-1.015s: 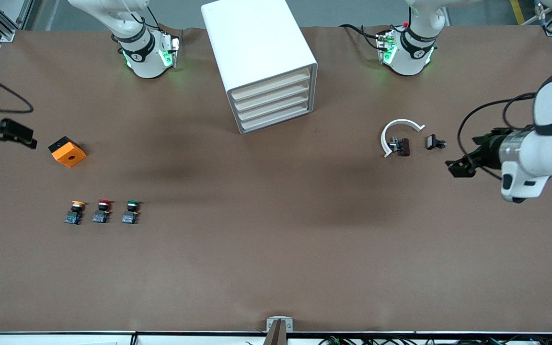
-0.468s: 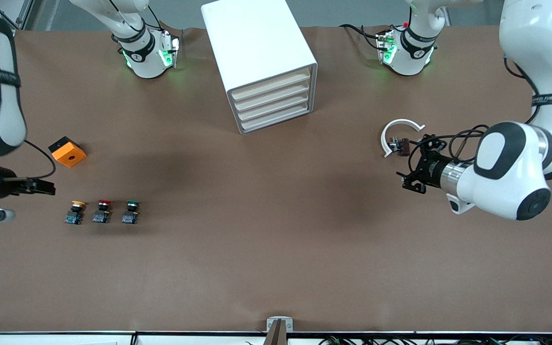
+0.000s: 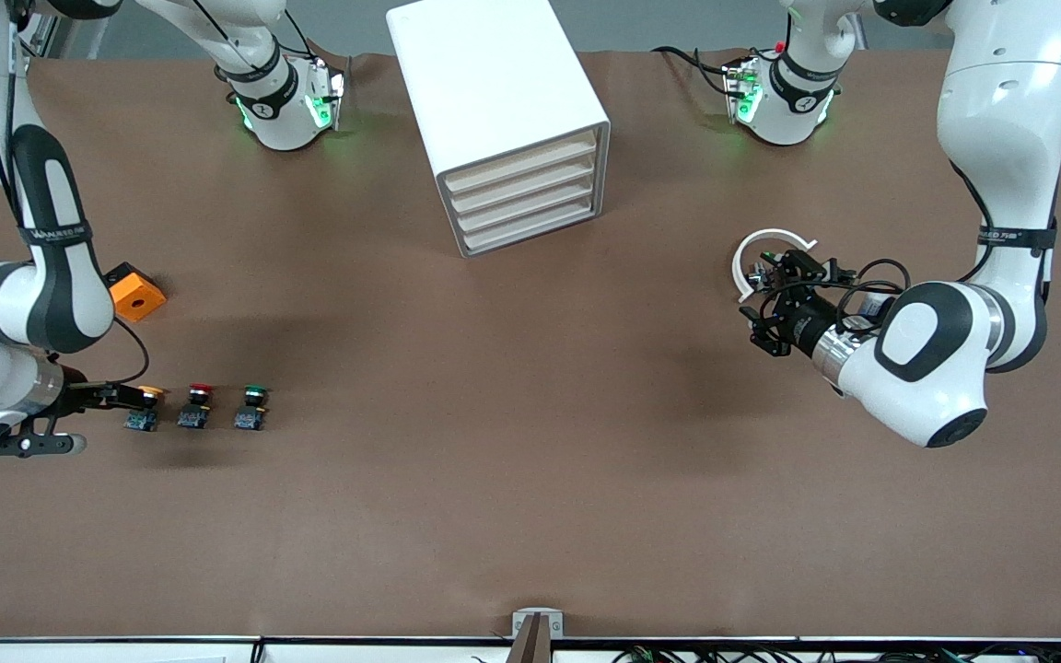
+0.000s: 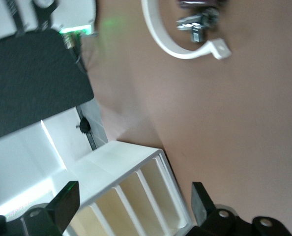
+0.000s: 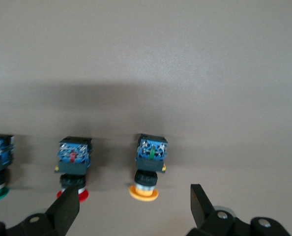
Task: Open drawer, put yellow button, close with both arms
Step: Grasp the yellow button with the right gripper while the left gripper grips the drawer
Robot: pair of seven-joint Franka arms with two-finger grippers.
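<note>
The white cabinet [image 3: 494, 110] stands at the middle of the table near the bases, all four drawers shut; the uppermost drawer [image 3: 519, 162] is flush. The yellow button [image 3: 146, 406] lies in a row with a red button [image 3: 196, 405] and a green button [image 3: 252, 406]. My right gripper [image 3: 116, 405] is open, well above the table near the yellow button. In the right wrist view the yellow button [image 5: 147, 167] lies just ahead of the open gripper [image 5: 134, 209]. My left gripper [image 3: 757, 330] is open beside a white ring [image 3: 756, 253]. It [image 4: 133, 204] points at the cabinet [image 4: 121, 164].
An orange block [image 3: 137, 295] sits beside the right arm's elbow, farther from the front camera than the buttons. A small dark part [image 3: 763, 273] lies inside the white ring. The red button [image 5: 73, 164] appears close to one right finger in the right wrist view.
My right gripper has swung down toward the front camera, from beside the orange block to the yellow button. My left gripper has moved toward the table's middle, next to the white ring.
</note>
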